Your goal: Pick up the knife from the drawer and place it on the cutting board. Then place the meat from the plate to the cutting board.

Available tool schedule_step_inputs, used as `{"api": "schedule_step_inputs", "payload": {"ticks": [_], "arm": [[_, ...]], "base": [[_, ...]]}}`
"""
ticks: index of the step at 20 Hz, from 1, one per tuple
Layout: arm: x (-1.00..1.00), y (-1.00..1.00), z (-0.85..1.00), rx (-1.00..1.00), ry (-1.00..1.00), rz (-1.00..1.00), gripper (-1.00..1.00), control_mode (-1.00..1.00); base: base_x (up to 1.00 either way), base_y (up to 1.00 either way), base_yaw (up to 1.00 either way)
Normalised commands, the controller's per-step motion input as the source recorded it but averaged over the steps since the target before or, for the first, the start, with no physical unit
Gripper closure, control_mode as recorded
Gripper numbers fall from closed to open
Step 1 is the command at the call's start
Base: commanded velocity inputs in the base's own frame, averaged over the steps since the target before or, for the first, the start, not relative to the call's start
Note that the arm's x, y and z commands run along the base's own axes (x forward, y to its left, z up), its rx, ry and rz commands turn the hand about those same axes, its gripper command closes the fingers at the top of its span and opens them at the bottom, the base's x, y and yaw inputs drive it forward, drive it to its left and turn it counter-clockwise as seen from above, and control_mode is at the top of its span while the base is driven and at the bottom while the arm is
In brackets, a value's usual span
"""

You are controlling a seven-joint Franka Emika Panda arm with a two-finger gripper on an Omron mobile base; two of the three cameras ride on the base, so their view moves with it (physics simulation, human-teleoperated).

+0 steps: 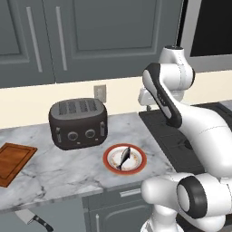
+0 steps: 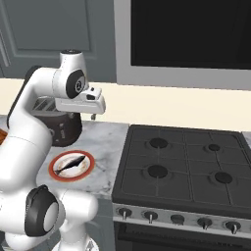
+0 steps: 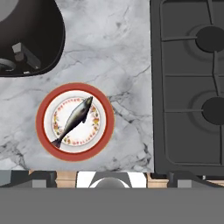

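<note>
Knife (image 1: 32, 219) lies low in the open drawer (image 1: 50, 213) below the worktop (image 1: 68, 174), off the board (image 1: 13, 162); stiff, sharp, best taken by its black handle. Fish (image 3: 73, 120) lies on the plate (image 3: 43, 131): small, light, likely slippery. Jaws hang released, empty, above the plate.

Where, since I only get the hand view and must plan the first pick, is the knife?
Observer: The knife lies in the open drawer, below the left end of the counter in the left base view.
Operator: And the cutting board?
Observer: The cutting board lies flat on that counter, left of the toaster and apart from it, above the drawer.
</note>
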Motion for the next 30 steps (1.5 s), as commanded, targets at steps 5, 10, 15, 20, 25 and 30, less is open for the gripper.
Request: {"api": "schedule_step_inputs", "payload": {"ticks": [5, 10, 15, 20, 25, 30], "arm": [[0.0, 0.0, 0.0, 0.0, 0.0, 0.0, -1.0, 1.0], [0.0, 0.0, 0.0, 0.0, 0.0, 0.0, -1.0, 1.0], [0.0, 0.0, -0.02, 0.0, 0.0, 0.0, -1.0, -1.0], [-0.09, 0.02, -0.05, 0.0, 0.0, 0.0, -1.0, -1.0], [-0.37, 0.42, -0.13, -0.03, 0.0, 0.0, -1.0, -1.0], [-0.46, 0.6, -0.23, -0.05, 0.0, 0.0, -1.0, -1.0]], "base": [[0.48, -0.24, 0.0], [0.37, -0.14, 0.0], [0.03, 0.0, 0.0], [0.0, 0.0, 0.0], [0.0, 0.0, 0.0], [0.0, 0.0, 0.0]]}}
